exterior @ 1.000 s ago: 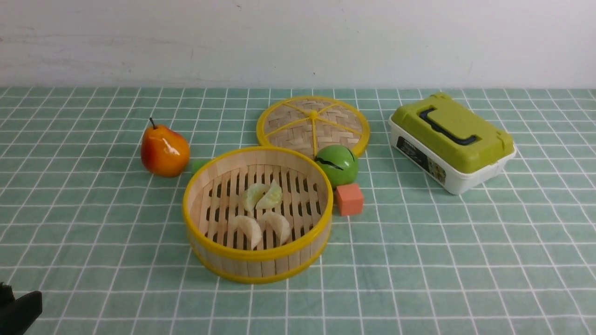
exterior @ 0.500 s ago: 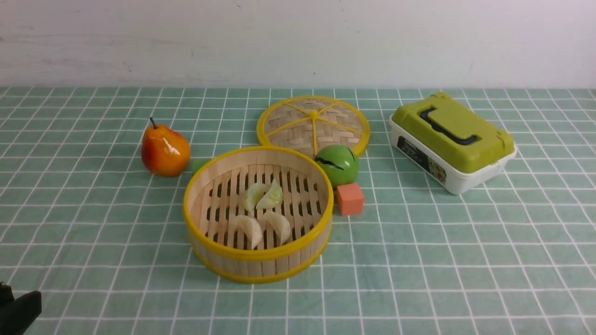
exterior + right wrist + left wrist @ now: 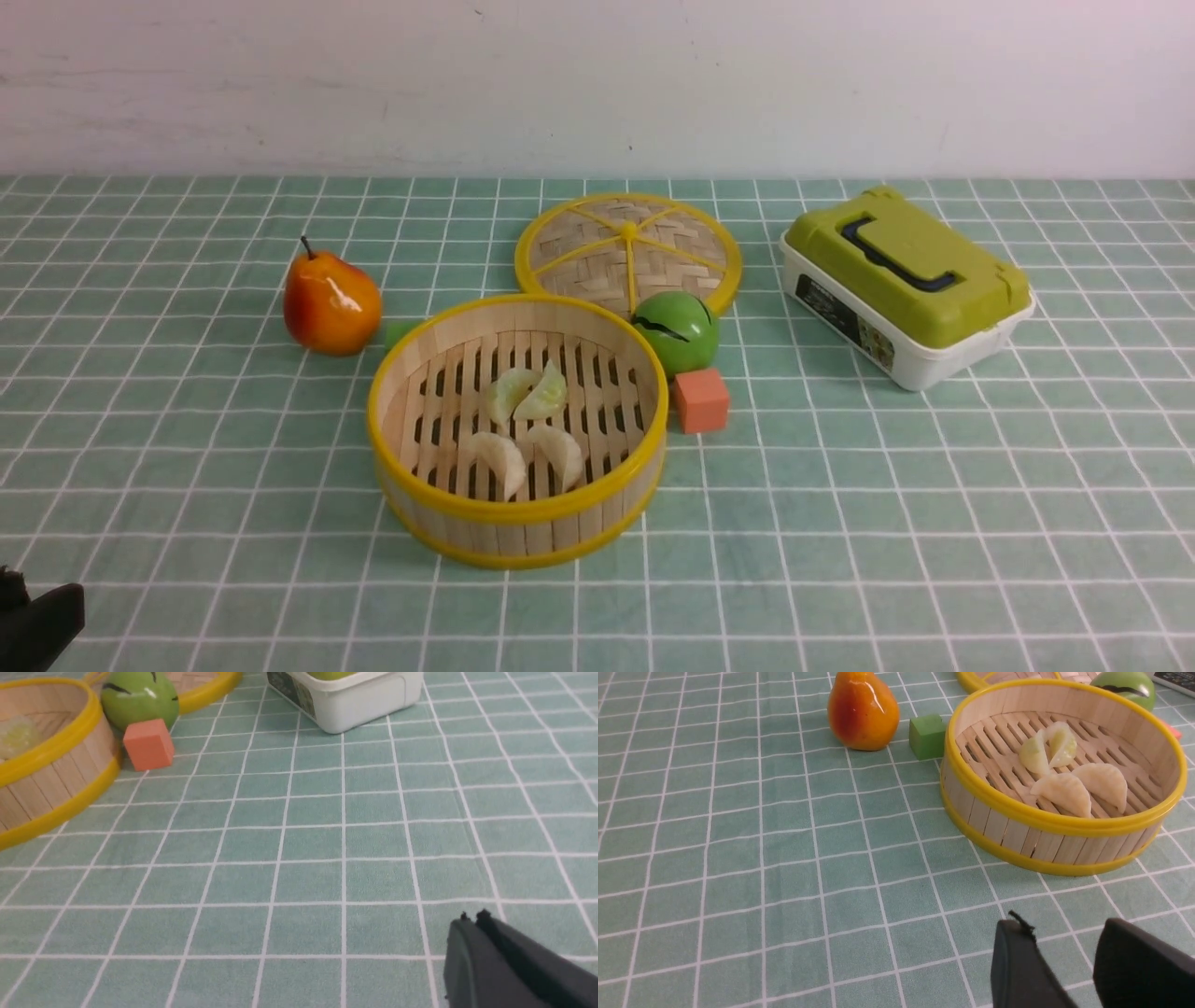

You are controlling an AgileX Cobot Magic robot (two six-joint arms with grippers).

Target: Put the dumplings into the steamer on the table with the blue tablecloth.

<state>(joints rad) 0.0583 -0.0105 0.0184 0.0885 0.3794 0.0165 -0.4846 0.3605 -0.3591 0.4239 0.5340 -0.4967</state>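
Observation:
The round bamboo steamer [image 3: 439, 523] with yellow rims stands mid-table on the teal grid cloth [image 3: 840, 523]. All the dumplings lie on its slatted floor: two pale yellow-green ones [image 3: 525, 392] behind two creamy white ones [image 3: 523, 455]. The left wrist view shows the steamer [image 3: 1017, 835] and the dumplings [image 3: 1064, 794] too. My left gripper [image 3: 1064, 926] is open and empty, well above the cloth, near and left of the steamer; only a black bit of it [image 3: 37, 625] shows at the front view's bottom left corner. My right gripper [image 3: 472, 919] is shut and empty over bare cloth, right of the steamer.
A flat woven lid disc [image 3: 627, 247] lies behind the steamer. A green ball [image 3: 677, 329] and an orange cube [image 3: 701, 399] sit at its right, a pear [image 3: 330, 301] and a small green cube [image 3: 927, 736] at its left. A green-lidded white box [image 3: 904, 285] stands at the right.

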